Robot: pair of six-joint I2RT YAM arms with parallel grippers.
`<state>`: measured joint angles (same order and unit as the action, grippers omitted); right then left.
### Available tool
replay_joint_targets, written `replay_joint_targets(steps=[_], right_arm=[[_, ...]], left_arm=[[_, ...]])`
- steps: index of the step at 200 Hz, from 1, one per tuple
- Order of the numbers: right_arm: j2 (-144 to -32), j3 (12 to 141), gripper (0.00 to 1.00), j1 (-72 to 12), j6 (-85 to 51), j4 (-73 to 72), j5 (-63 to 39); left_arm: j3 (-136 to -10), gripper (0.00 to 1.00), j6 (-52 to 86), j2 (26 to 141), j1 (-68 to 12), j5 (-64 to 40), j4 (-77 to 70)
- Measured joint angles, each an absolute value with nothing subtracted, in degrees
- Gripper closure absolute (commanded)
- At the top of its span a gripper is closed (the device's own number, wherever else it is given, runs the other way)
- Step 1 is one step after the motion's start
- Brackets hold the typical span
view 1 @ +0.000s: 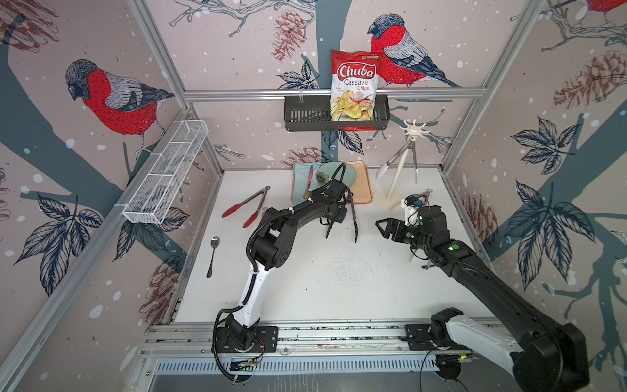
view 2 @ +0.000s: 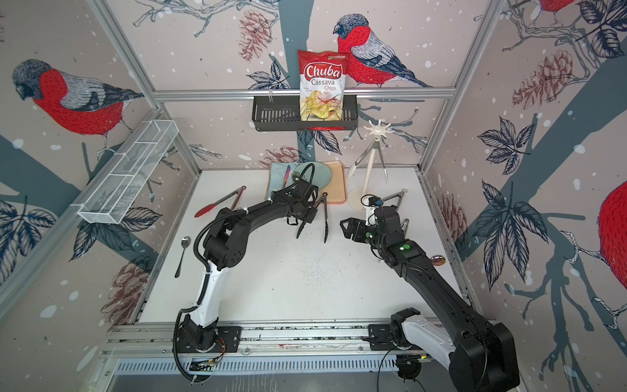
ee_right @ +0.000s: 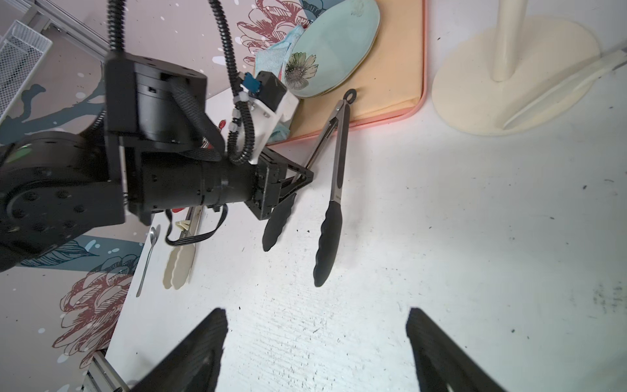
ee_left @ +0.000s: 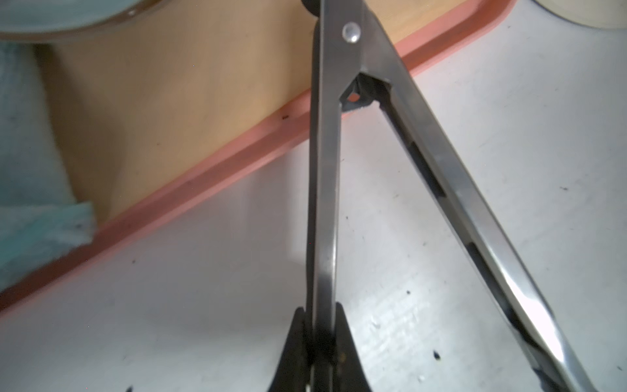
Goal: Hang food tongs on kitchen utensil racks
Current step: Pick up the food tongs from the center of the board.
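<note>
The left gripper [ee_left: 320,325] pinches one steel arm of the black-tipped tongs [ee_right: 339,163]. Their other arm splays free, and their loop end sits at the pink rim of the mat [ee_right: 390,85]. The right gripper [ee_right: 315,315] is spread wide, holding nothing, near those tongs. Beyond, white-tipped tongs [view 1: 393,157] hang from the rack [view 1: 385,202], and red tongs [view 1: 249,207] lie on the table. In the black basket [view 1: 305,115], a bag [view 1: 354,85] reads "Chuba Cassava Chips".

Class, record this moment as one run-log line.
left gripper: shut on black-tipped steel tongs, one arm | right gripper: open, empty | tall cream-white hook rack: white-tipped steel tongs hanging
</note>
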<state>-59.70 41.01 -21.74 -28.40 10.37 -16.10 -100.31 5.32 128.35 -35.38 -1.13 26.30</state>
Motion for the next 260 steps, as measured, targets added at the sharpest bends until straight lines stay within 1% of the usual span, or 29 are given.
replay_joint_targets(steps=[37, 61, 82, 129, 161, 188, 235, 260], right_arm=[[-65.3, 44.9, 0.17, -21.7, -26.9, 9.7, -18.4], [-68.2, 47.0, 0.17, -22.6, -26.6, 7.5, -21.4], [-68.8, 47.9, 0.15, -23.0, -26.4, 5.0, -24.3], [-69.8, 48.6, 0.15, -23.2, -25.0, 1.8, -27.3], [-69.6, 48.5, 0.17, -22.8, -24.2, 0.7, -27.8], [-69.1, 48.9, 0.18, -24.3, -23.9, 0.1, -27.9], [-68.7, 49.2, 0.28, -25.1, -23.7, -0.3, -27.8], [-67.5, 49.2, 0.38, -24.0, -23.2, -0.4, -27.9]], left_arm=[[-94.2, 1.0, 5.1, 119.5, -35.8, 0.9, 22.9], [-88.4, 1.0, 4.5, 111.3, -38.5, 4.0, 19.6], [-85.0, 1.0, 4.1, 106.5, -41.0, 5.0, 16.7], [-78.8, 1.0, 4.4, 99.4, -42.4, 7.6, 13.0], [-77.3, 1.0, 4.6, 96.3, -43.6, 8.2, 11.1], [-76.6, 1.0, 4.7, 94.8, -44.7, 9.8, 10.4], [-74.9, 1.0, 4.4, 92.6, -47.3, 11.2, 8.5], [-73.7, 1.0, 4.1, 91.2, -47.3, 11.9, 8.0]])
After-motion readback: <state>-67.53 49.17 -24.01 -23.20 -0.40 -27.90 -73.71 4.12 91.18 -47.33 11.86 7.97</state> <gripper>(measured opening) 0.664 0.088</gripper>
